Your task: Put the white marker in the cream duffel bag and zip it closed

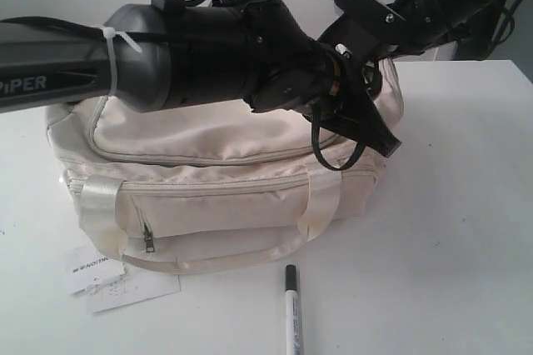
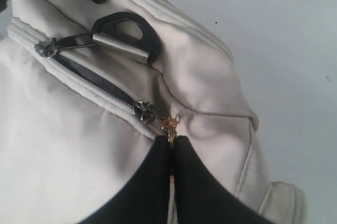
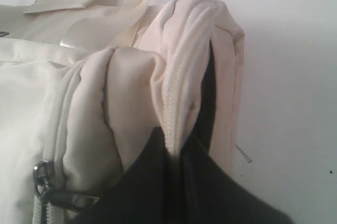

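Note:
The cream duffel bag lies across the middle of the table. In front of it, flat on the table, is the white marker, black cap toward the bag. Both arms reach over the bag's right end. My left gripper is shut on a small gold zipper pull. Beside the pull, a short stretch of the top zipper gapes onto dark lining. My right gripper is shut on a bunched fold of bag fabric and zipper seam. In the exterior view the right gripper sits at the bag's end.
A white paper tag with black print lies by the bag's front left corner. A black ring sits at the bag's end near a silver zipper slider. The thick left arm hides the bag's top.

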`<state>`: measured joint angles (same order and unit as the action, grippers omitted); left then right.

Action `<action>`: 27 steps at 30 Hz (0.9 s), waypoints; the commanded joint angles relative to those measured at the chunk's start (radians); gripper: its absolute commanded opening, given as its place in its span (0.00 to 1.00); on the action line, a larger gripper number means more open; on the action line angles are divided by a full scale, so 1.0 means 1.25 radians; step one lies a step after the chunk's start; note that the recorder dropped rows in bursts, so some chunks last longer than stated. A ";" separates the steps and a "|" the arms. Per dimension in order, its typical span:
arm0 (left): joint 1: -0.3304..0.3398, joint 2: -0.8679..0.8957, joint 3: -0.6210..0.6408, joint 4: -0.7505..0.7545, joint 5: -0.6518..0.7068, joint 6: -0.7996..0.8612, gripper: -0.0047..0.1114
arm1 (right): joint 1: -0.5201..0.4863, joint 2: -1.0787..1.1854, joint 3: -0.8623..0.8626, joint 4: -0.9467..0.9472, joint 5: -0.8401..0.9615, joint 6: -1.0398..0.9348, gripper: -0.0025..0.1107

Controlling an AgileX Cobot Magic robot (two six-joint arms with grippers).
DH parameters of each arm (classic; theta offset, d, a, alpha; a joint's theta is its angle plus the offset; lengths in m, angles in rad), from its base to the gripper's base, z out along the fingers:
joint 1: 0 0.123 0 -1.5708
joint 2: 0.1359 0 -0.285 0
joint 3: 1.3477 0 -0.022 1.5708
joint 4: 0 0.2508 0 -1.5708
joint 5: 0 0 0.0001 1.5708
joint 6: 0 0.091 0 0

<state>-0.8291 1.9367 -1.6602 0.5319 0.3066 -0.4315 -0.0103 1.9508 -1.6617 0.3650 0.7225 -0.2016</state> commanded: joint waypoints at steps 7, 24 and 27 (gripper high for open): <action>-0.010 -0.035 0.002 -0.006 0.058 0.017 0.04 | -0.001 -0.003 -0.003 -0.001 -0.002 -0.003 0.02; -0.010 -0.049 0.005 -0.099 0.158 0.086 0.04 | -0.001 -0.003 -0.003 -0.001 -0.002 -0.001 0.02; -0.010 -0.049 0.005 -0.099 0.162 0.112 0.04 | -0.001 -0.003 -0.003 0.001 -0.002 -0.001 0.02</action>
<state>-0.8328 1.8925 -1.6602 0.4434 0.4498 -0.3172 -0.0080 1.9508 -1.6617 0.3759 0.7445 -0.2016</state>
